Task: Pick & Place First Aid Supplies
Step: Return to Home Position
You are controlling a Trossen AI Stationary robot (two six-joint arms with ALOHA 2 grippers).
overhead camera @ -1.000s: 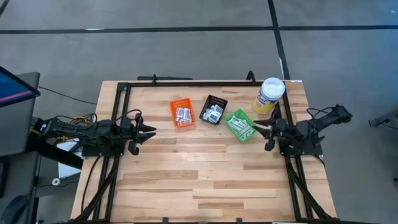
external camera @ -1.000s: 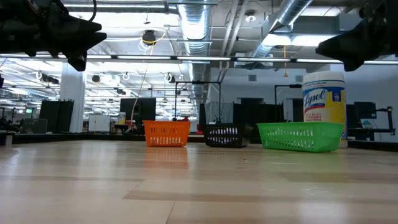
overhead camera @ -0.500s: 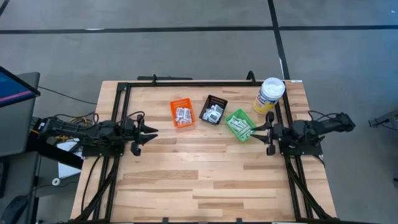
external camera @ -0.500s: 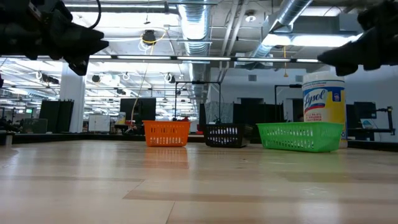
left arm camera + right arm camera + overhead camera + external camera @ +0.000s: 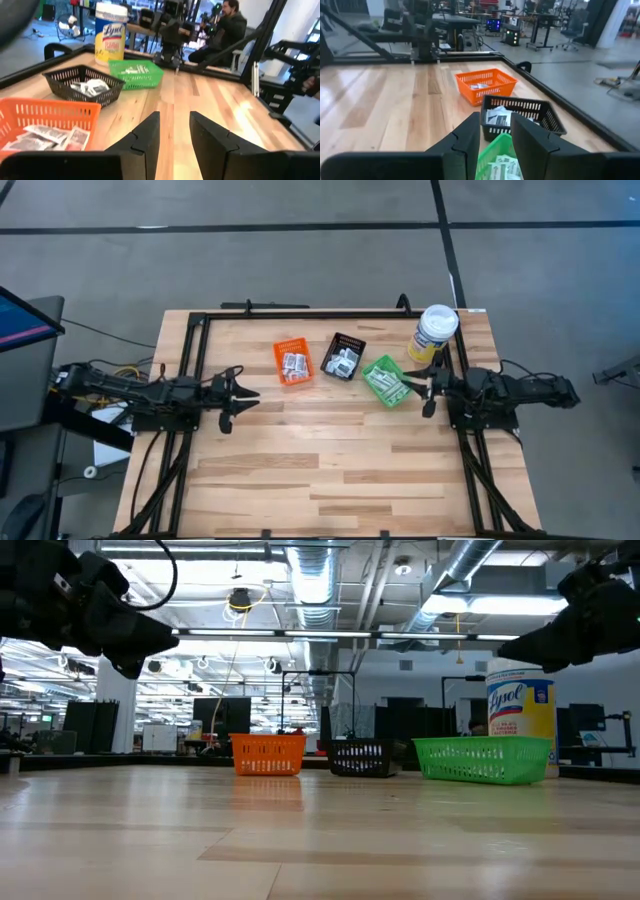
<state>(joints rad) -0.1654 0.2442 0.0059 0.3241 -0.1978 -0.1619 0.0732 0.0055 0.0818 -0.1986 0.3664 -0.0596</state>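
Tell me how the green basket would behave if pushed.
The green basket looks like thin mesh plastic holding only paper packets, so probably light and likely to slide on the smooth wooden table. Low and wide, it seems unlikely to tip.

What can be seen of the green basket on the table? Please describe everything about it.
The green basket is a small rectangular bin that looks like plastic, with slotted walls and an open top. It stands upright on the wooden table, turned at an angle, between the black basket and the yellow canister; whether it touches either, I cannot tell. Pale green packets lie inside. The right hand is open close by and does not hold it.
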